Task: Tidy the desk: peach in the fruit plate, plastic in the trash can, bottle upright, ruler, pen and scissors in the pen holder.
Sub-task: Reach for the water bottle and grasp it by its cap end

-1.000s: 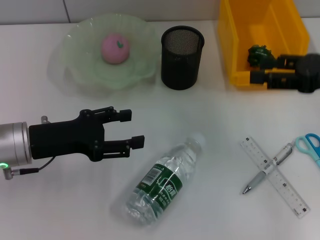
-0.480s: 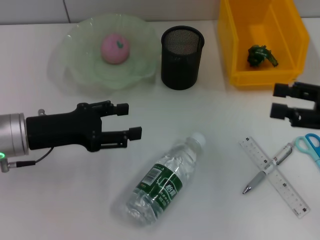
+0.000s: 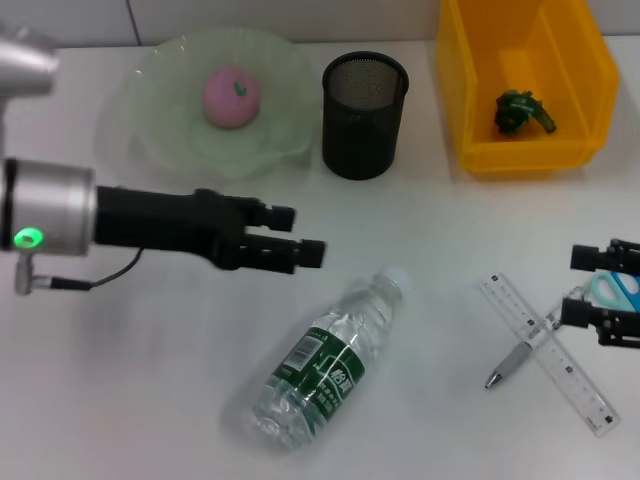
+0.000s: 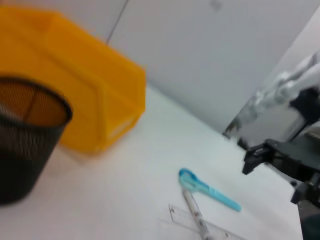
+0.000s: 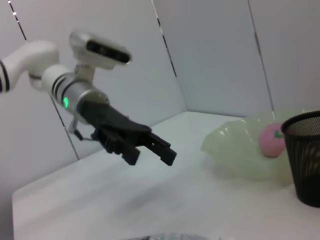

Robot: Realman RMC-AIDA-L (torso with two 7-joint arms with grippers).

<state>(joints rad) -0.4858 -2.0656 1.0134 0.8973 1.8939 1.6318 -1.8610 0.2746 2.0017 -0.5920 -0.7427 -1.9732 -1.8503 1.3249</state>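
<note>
Head view first: the peach [image 3: 231, 97] already sits in the plate [image 3: 150, 140] at upper left, and the green plastic [image 3: 520, 110] lies in the yellow bin [image 3: 480, 100] at upper right, so those two jobs look finished. The bottle [image 3: 325, 360] lies on its side at lower centre, cap pointing up-right. The left gripper [image 3: 295, 238] hangs just above and left of the cap, fingers spread a little with nothing between them. At the right edge the right gripper [image 3: 592, 285] hovers over the ruler [image 3: 570, 375], which the pen [image 3: 525, 352] crosses; the scissors [image 3: 625, 290] are partly hidden behind it. Its fingers look parted and empty. The holder [image 3: 365, 115] stands at top centre.

Left wrist view: the holder [image 4: 25, 140] fills the left side, the bin [image 4: 85, 105] behind it, the scissors [image 4: 207, 189] and pen [image 4: 192, 212] at lower centre, and the right gripper [image 4: 272, 157] at right. The bottle does not show here.

Right wrist view: the left gripper [image 5: 150, 145] is at centre, jaws apart, with plate [image 5: 235, 155], peach [image 5: 272, 139] and holder [image 5: 305, 155] at right.

Standing the bottle up seems the step in hand. I would take it near the neck, fingers across its axis, and swing it upright slowly, since the thin wall may squash and slip.
</note>
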